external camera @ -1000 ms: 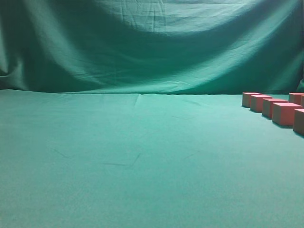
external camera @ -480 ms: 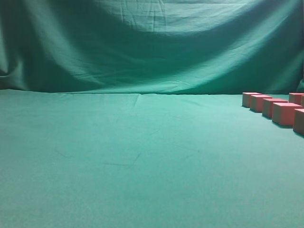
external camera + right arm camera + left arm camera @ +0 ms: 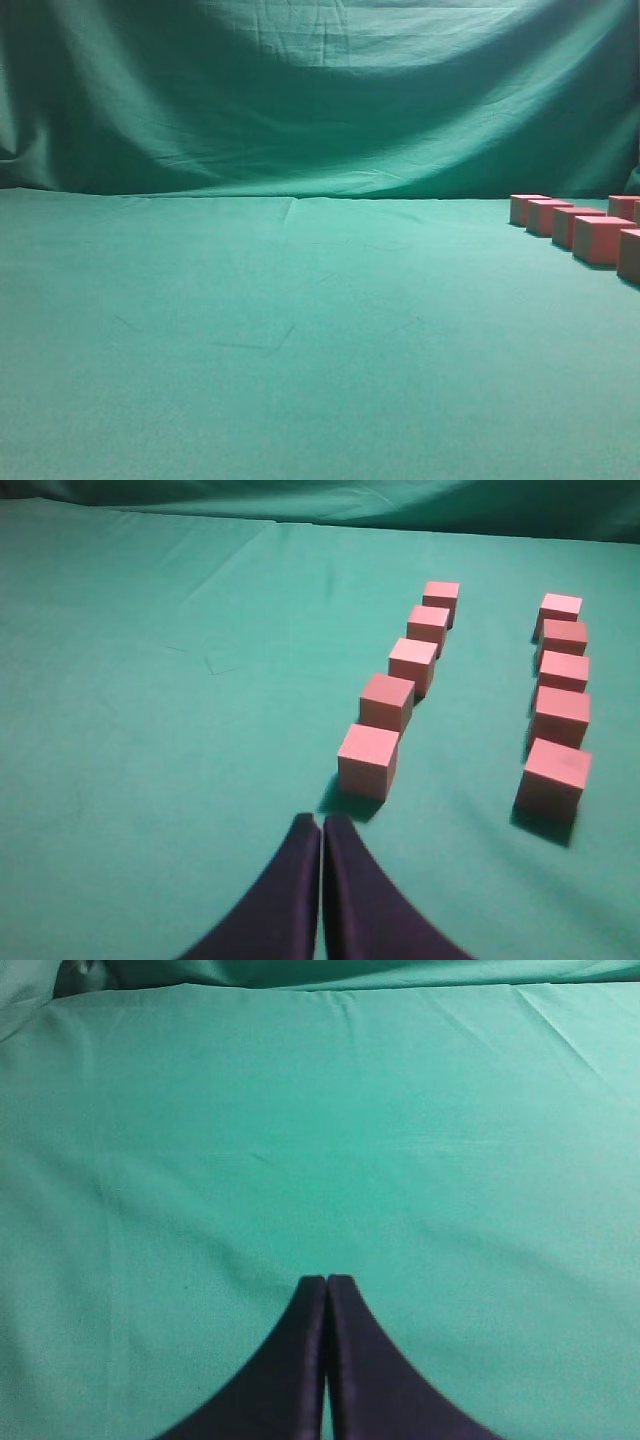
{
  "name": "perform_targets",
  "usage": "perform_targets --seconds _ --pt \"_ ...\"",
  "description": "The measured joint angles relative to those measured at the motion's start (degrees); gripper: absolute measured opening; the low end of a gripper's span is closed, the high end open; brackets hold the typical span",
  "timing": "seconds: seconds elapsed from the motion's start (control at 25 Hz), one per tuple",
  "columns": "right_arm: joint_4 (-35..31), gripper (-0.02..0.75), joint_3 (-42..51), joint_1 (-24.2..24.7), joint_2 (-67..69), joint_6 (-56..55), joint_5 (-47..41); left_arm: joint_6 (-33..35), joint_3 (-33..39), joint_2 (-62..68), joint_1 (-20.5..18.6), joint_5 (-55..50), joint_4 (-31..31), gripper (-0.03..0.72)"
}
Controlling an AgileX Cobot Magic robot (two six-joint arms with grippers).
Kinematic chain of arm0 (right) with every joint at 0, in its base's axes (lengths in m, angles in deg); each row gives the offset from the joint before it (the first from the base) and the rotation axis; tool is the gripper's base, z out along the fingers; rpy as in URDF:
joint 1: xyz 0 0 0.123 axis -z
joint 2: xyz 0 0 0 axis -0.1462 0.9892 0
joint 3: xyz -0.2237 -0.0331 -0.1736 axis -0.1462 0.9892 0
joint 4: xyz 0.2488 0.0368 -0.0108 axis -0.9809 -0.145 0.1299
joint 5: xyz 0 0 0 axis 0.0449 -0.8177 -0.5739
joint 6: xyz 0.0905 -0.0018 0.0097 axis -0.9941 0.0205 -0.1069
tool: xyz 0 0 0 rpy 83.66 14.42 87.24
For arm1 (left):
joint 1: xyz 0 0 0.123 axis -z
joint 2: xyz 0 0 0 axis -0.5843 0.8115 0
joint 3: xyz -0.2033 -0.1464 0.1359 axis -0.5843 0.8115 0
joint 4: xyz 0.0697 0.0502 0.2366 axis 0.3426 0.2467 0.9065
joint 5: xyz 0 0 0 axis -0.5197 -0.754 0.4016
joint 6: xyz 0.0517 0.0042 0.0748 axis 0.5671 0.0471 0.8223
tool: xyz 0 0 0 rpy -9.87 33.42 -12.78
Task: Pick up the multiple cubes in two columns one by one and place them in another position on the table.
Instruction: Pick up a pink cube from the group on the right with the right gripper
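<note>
A draped green backdrop [image 3: 320,90] rises behind the table [image 3: 300,330], whose green cloth lies bare across the exterior view except at the far right edge, where some of the cubes [image 3: 597,238] show in a receding line; neither arm appears here.

In the left wrist view, the left gripper [image 3: 326,1282] has its jaws pressed together over plain cloth, no cube ahead of it.

In the right wrist view, the right gripper [image 3: 321,821] is likewise pressed together and holds nothing. The two columns run away from it, five cubes each as far as I can tell. The nearest cube [image 3: 368,761] sits just ahead and slightly right of the fingertips, so the right arm is nearer by far and must spread its jaws first.
</note>
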Motion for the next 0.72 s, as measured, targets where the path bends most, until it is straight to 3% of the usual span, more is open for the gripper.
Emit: perform_targets --seconds 0.28,0.4,0.52,0.72 --pt "-0.4 0.0 0.1 0.0 0.0 -0.1 1.2 0.0 0.0 0.0 0.0 0.0 0.0 0.0" --pt "-4.3 0.0 0.2 0.0 0.0 -0.5 4.6 0.0 0.0 0.0 0.0 0.0 0.0 0.0" --pt "-12.6 0.0 0.2 -0.5 0.0 -0.8 12.2 0.0 0.0 0.0 0.0 0.0 0.0 0.0" --pt "-14.9 0.0 0.2 -0.8 0.0 -0.8 20.1 0.0 0.0 0.0 0.0 0.0 0.0 0.0"
